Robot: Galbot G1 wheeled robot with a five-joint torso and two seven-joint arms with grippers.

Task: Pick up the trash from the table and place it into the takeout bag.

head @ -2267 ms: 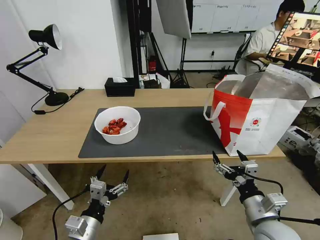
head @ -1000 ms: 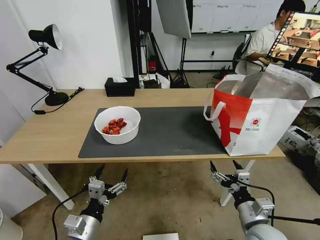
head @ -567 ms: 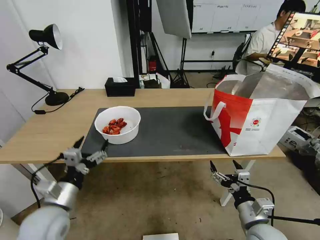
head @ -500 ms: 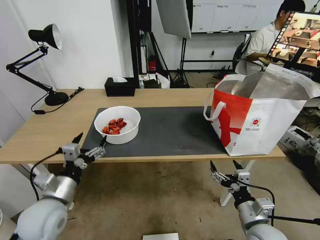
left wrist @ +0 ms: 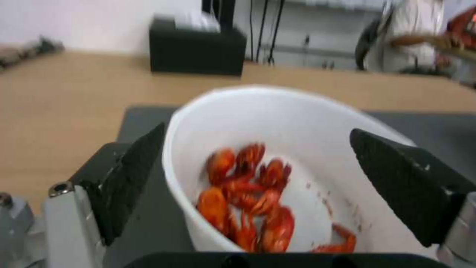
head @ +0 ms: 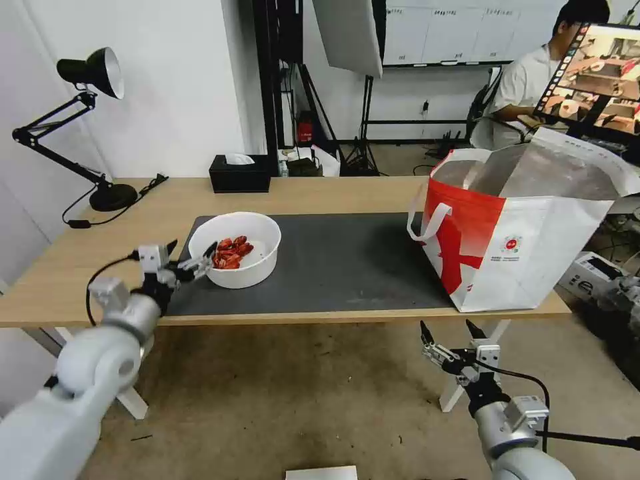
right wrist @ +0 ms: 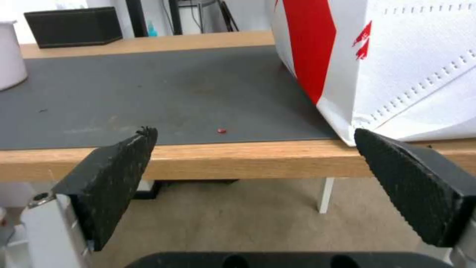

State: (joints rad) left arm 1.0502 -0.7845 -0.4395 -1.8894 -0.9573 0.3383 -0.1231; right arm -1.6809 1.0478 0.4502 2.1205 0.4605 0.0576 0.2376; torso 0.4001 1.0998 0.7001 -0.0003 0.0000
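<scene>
Light wood grain runs the length of the table (head: 120,267), with a flat, matte dark grey mat (head: 347,267) laid over its middle. On the mat's left part sits the bowl (head: 257,260), round, smooth and white, with a heap of glossy red scraps (head: 230,253) at the bottom. The left gripper (head: 190,257) is up at the bowl's near-left rim, jaws spread wide; in the wrist view one dark, rough-faced finger (left wrist: 131,182) stands outside the wall and the other over the inside, neither clearly touching, and the blur there hides the details. The bag (head: 527,260) stands boxy at the mat's right end, woven white and red outside, crinkled silver foil within; its contents can't be seen. The right gripper (head: 450,330) is held just in front of the near table edge, jaws apart. A black tissue box (head: 240,175) sits at the far edge.
</scene>
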